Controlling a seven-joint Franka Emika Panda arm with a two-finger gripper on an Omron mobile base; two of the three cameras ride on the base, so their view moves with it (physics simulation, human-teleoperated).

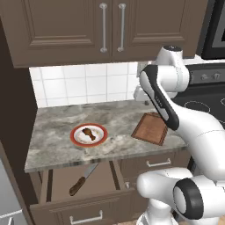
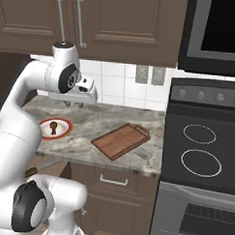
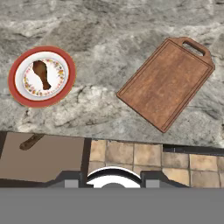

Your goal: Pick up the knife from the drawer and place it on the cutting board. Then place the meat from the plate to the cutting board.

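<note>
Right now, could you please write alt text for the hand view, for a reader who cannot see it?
Seen from above, a grey marble counter holds an empty wooden cutting board and, apart from it, an orange-rimmed plate with the meat on it. Below the counter edge, the open drawer shows the knife handle.

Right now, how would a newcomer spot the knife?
Below the grey marble counter, an open dark wooden drawer holds a kitchen knife lying diagonally. It is the drawer's one visible item, with a brown wooden handle and thin grey steel blade.
</note>
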